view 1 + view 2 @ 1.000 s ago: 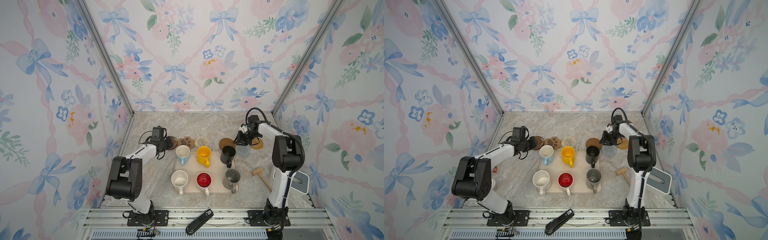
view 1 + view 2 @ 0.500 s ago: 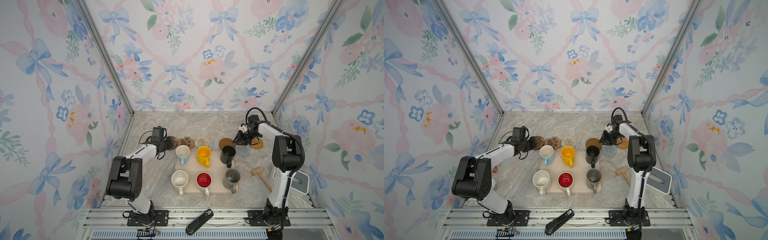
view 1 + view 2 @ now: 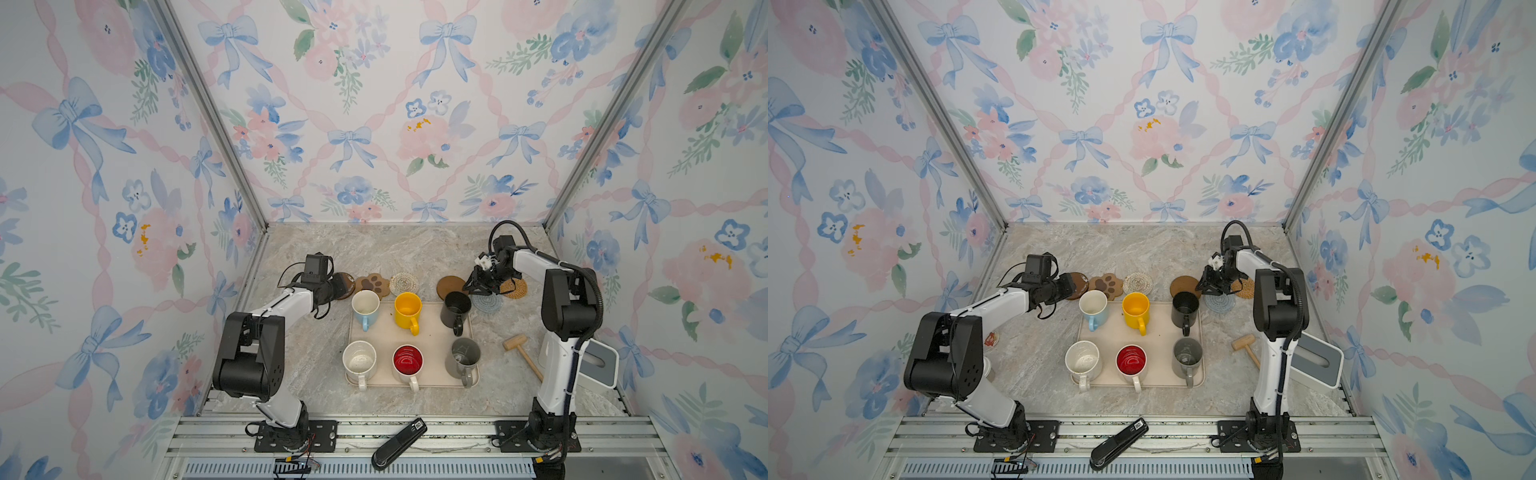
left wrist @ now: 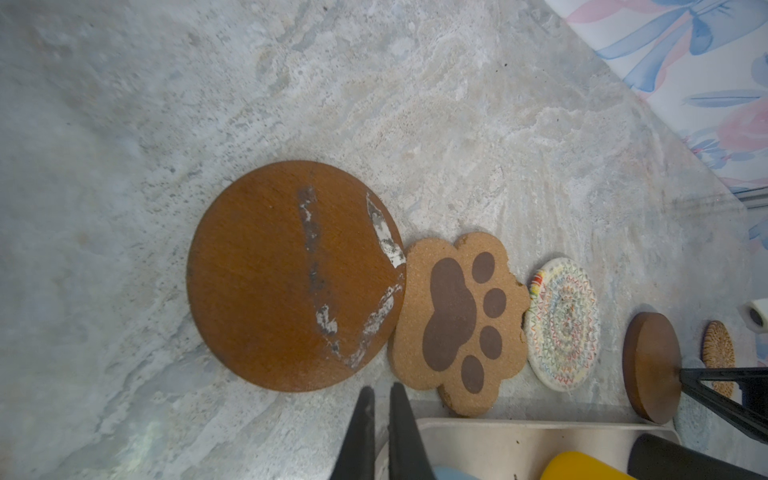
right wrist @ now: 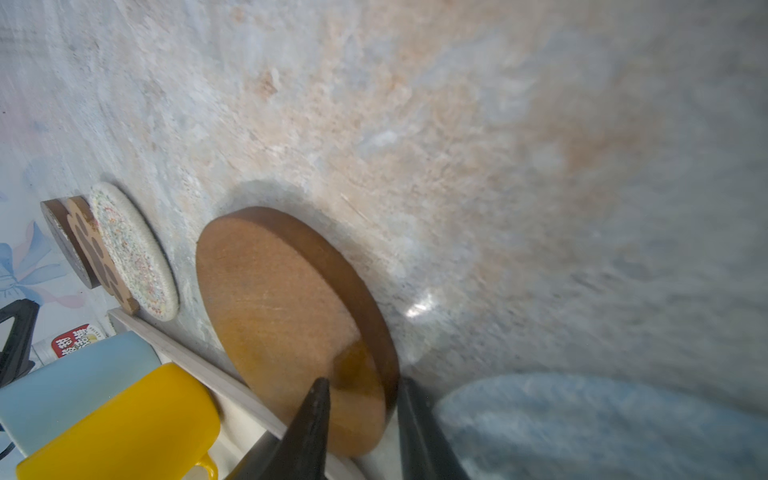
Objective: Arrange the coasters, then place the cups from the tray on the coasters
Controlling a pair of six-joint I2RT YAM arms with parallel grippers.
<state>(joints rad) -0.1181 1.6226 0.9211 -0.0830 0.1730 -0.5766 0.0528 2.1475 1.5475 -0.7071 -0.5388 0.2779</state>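
A row of coasters lies behind the beige tray [image 3: 432, 332]: dark brown round [image 4: 291, 274], paw-shaped [image 3: 372, 284], cream woven [image 3: 404, 283], wooden disc [image 3: 451, 286], grey-blue crocheted [image 3: 487, 302] and tan rattan [image 3: 514, 287]. Six cups stand on the tray: light blue [image 3: 365, 306], yellow [image 3: 407, 309], black [image 3: 456, 308], speckled cream [image 3: 359, 362], red-inside [image 3: 407, 360] and grey [image 3: 463, 357]. My left gripper [image 4: 380, 392] is shut and empty, just off the dark round coaster's edge by the tray corner. My right gripper [image 5: 365, 384] stands open astride the wooden disc's [image 5: 291, 316] rim.
A wooden mallet [image 3: 519, 351] lies right of the tray, by the right arm's base. A white-and-grey box [image 3: 596, 363] leans at the right wall. A black stapler-like tool [image 3: 399, 442] rests on the front rail. Wallpapered walls close in three sides.
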